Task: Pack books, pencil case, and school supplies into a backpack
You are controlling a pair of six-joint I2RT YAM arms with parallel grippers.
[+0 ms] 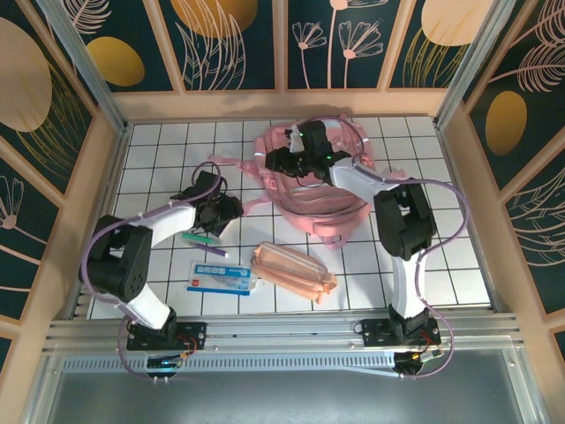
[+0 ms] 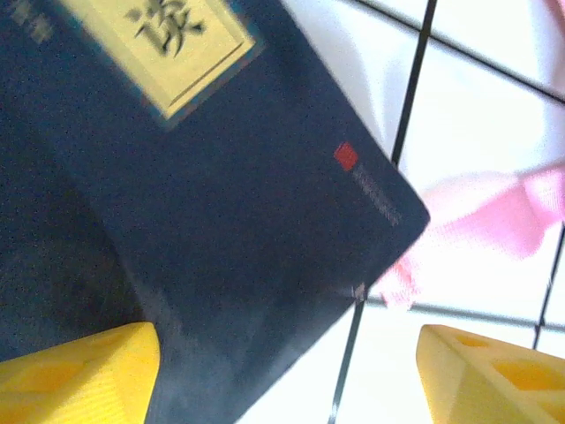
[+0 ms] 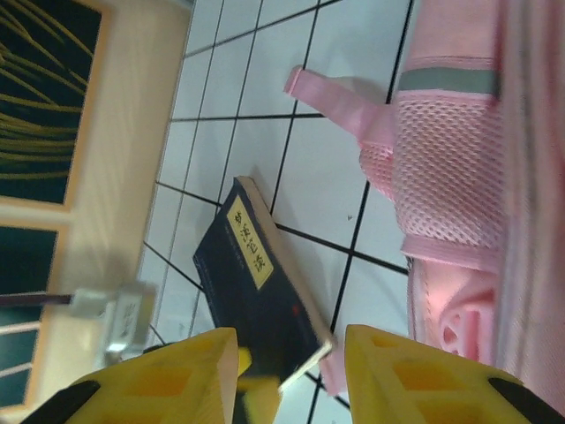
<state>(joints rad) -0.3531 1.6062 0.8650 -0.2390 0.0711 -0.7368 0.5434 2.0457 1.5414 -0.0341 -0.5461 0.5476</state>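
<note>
The navy book [image 2: 221,203] with a gold label lies on the white tiles, and my left gripper [image 2: 287,371] is open low over its corner. One yellow fingertip [image 2: 79,375] is at the book's edge; the other stands apart on bare tile. From above, the left gripper [image 1: 219,212] covers the book. My right gripper [image 1: 277,162] hovers open and empty at the left edge of the pink backpack [image 1: 322,190], looking down at the book [image 3: 256,274]. The peach pencil case [image 1: 293,272], white-and-blue packet [image 1: 221,278] and green pen [image 1: 203,238] lie on the table in front.
A pink backpack strap [image 2: 494,208] lies on the tiles just beyond the book's corner. Wooden walls [image 1: 110,168] bound the tiled table on the left, back and right. Open tiles stretch to the right of the pencil case.
</note>
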